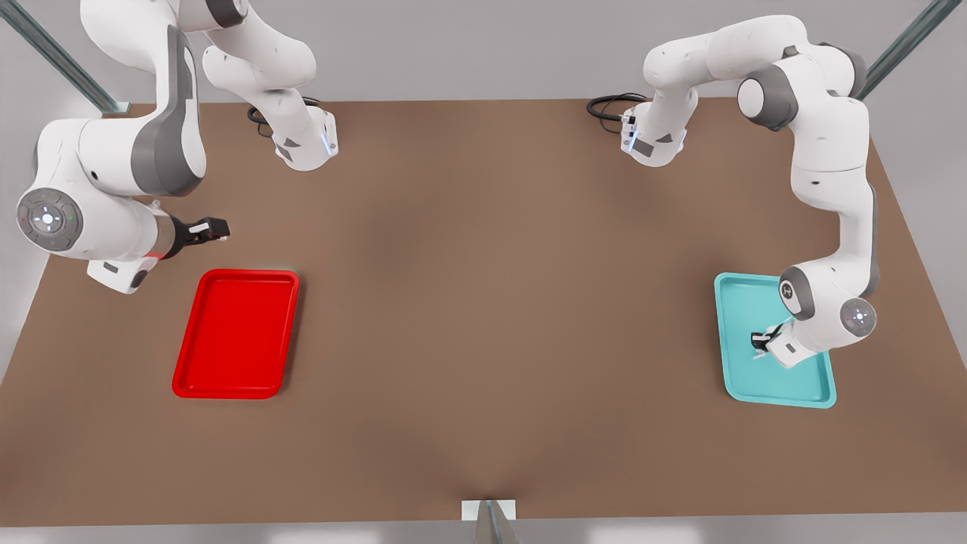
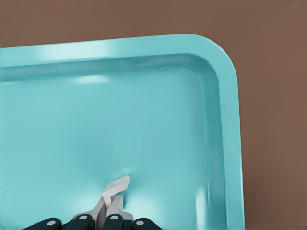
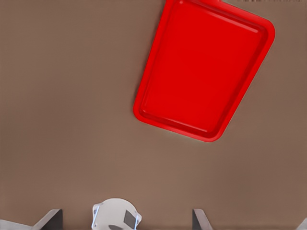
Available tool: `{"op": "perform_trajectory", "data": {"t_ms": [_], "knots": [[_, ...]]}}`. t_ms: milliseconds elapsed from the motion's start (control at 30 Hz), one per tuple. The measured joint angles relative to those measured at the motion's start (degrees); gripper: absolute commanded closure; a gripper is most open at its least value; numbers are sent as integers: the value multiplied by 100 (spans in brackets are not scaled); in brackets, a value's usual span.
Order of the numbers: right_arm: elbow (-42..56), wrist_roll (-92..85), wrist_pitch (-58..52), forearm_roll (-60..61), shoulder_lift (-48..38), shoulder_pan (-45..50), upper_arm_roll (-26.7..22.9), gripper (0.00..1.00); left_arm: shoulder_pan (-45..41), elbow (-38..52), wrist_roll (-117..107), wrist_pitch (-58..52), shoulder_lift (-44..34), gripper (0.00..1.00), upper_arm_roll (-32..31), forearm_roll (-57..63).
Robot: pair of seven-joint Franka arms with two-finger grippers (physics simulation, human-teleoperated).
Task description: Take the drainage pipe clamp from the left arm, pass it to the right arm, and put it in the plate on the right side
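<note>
The white drainage pipe clamp point(image 2: 117, 186) sits between the fingers of my left gripper point(image 2: 109, 203), which is shut on it just above the floor of the teal tray point(image 2: 96, 120). Only the clamp's flat tab and a short piece of its body stick out past the fingers. In the front view this left gripper point(image 1: 760, 344) is low over the teal tray point(image 1: 763, 381) on the front view's right. The red plate point(image 1: 236, 334) lies on the front view's left. My right gripper point(image 1: 214, 229) hovers behind the plate, open, with its fingers point(image 3: 50, 218) wide apart and nothing between them; the plate point(image 3: 204, 67) is ahead of it.
Brown table point(image 1: 483, 302) with both arm bases point(image 1: 306, 143) point(image 1: 653, 140) and black cables point(image 1: 612, 106) at its back edge. A wide stretch of bare tabletop lies between the two trays. A small white bracket point(image 1: 489, 511) sits at the table's front edge.
</note>
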Motion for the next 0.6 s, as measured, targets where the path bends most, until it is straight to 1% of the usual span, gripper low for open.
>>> {"op": "perform_trajectory", "data": {"t_ms": [167, 300, 367, 467, 500, 600], "knots": [[-7, -10, 4, 1, 13, 3, 0, 0, -5, 3, -28, -47, -70, 79, -2, 13], [-15, -17, 3, 3, 19, 9, 0, 0, -184, -2, -362, -432, -629, 79, -152, 17], [-16, -20, 3, 3, 22, 9, 0, 0, -367, 21, -604, -611, -780, 79, -244, 18], [-15, -25, 4, 5, 27, 9, 0, 0, -445, 483, -1122, -996, -833, 79, -845, 34], [-12, -26, 5, 7, 27, 9, 0, 0, -575, 671, -1345, -1133, -835, 79, -1047, 46], [-10, -30, 6, 9, 28, 9, 0, 0, -1668, 1184, -2252, -1490, -784, 79, -1252, 79]]}}
